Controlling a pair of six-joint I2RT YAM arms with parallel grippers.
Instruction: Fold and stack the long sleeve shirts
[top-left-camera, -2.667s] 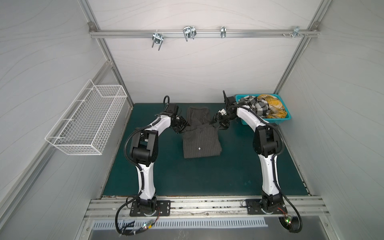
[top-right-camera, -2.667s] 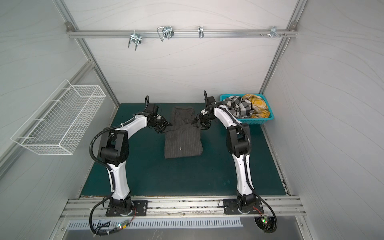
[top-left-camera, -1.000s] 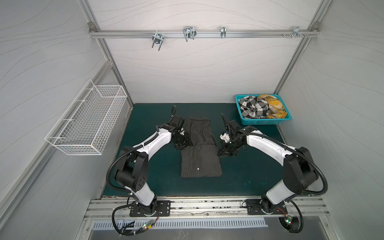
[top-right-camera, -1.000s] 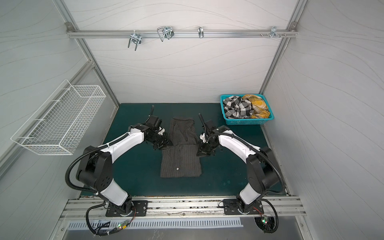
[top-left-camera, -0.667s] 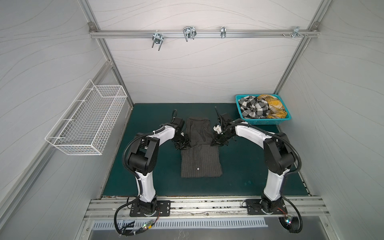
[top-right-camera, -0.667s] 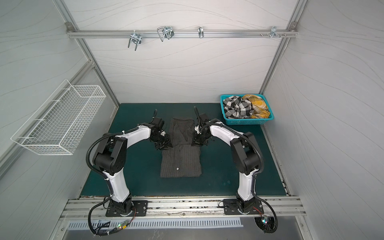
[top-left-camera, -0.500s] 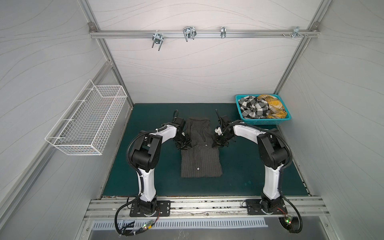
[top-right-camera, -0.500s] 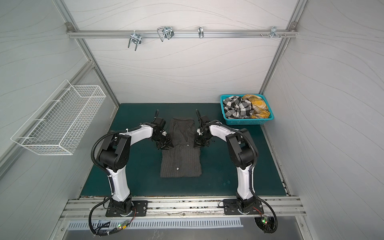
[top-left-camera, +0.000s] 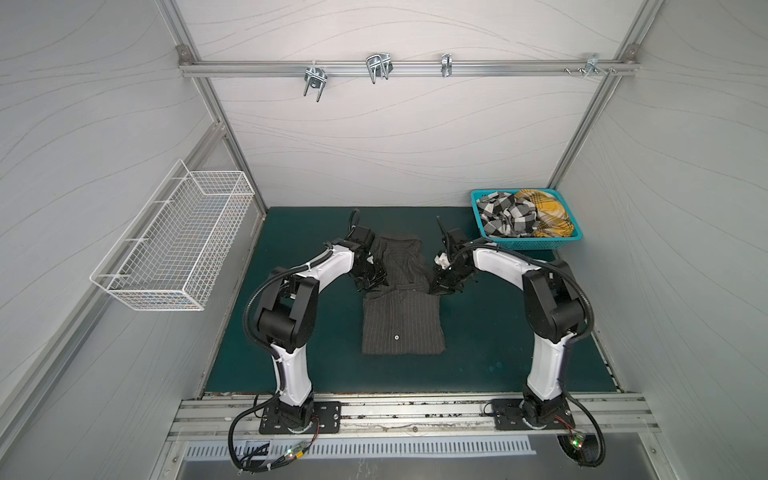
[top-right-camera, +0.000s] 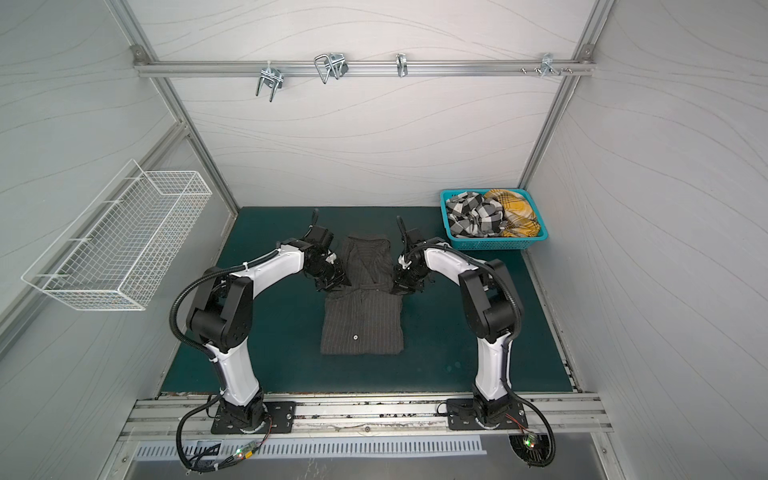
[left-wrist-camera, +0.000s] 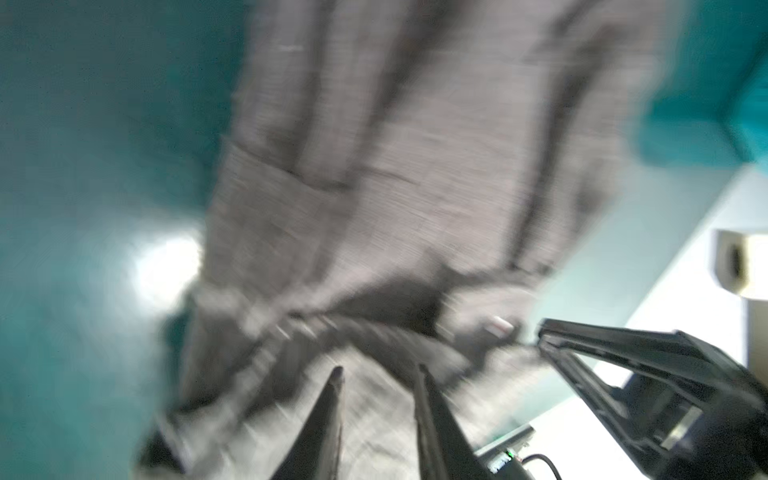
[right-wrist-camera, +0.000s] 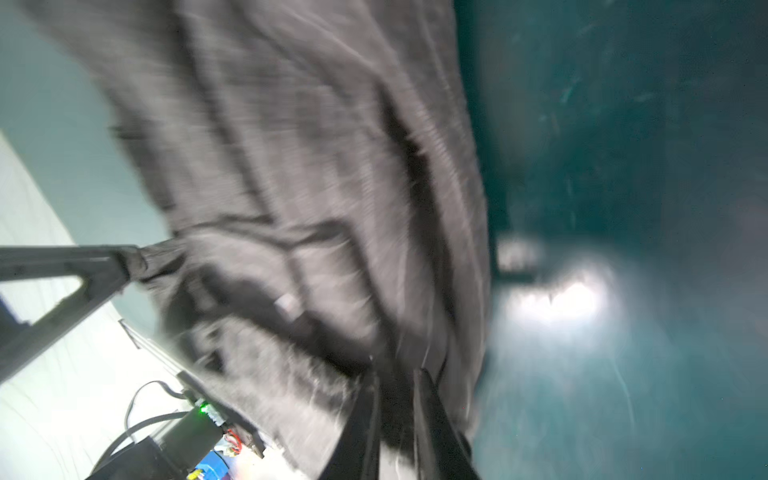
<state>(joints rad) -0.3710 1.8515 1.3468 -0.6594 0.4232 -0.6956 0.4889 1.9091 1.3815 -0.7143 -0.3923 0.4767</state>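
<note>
- While two more garments wait in a basket, the grey pinstriped shirt (top-left-camera: 401, 320) lies at the middle of the green mat (top-left-camera: 498, 332). Its near half is a flat rectangle with one pale button showing; its far half is narrower and creased.
- The left gripper (top-left-camera: 368, 286) and right gripper (top-left-camera: 436, 289) meet the cloth on opposite edges, just where the flat half gives way to the creased one. Matched holds like these suit carrying one half evenly over the other, which looks to be the step in hand.
- Seen from the left wrist, the left gripper's fingers (left-wrist-camera: 328, 415) stand a little apart with grey cloth bunched between them. From the right wrist, the right gripper's fingers (right-wrist-camera: 361, 415) are nearly together on a dark fold. Each appears to be pinching the shirt.
- A checked shirt (top-left-camera: 505, 216) and a yellow plaid shirt (top-left-camera: 548, 212) sit heaped and unfolded in the teal basket (top-left-camera: 528, 243) at the mat's far right corner, well apart from the work. They are probably parked there until the grey one is done.
- Both wrist views are badly blurred. In both top views the gripper bodies cover the fingertips. Collar and sleeves cannot be made out, nor how much cloth each pinch holds.
</note>
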